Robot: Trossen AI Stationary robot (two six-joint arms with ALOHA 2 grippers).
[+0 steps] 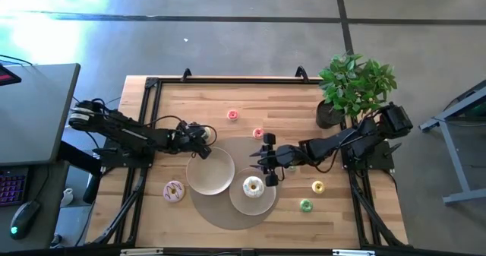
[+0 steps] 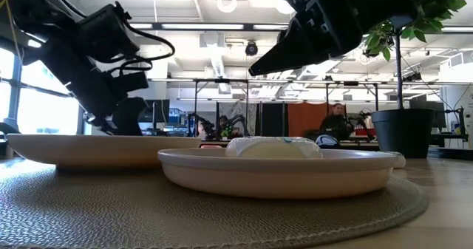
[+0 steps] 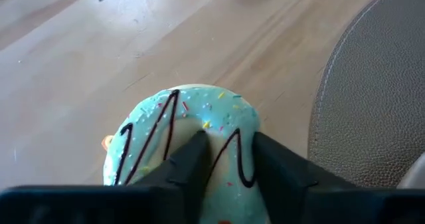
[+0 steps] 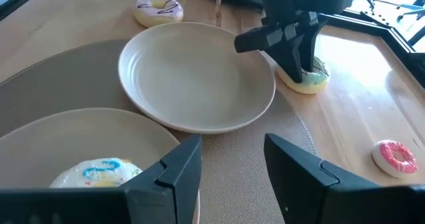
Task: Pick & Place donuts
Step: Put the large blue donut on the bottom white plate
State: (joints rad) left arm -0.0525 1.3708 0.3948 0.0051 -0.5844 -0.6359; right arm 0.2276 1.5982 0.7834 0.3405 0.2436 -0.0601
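The turquoise donut [image 3: 182, 141] sits clamped in my left gripper's [image 3: 226, 159] fingers; I'd lift clear before crossing the empty plate [image 4: 199, 74] rim. Right gripper [image 4: 232, 159] fingers are apart, idle.

We find no readable text, labels, brands or numbers in any view. The donuts carry only icing squiggles and sprinkles, not lettering. Whatever is in the room behind the worktop is too small and blurred to read.
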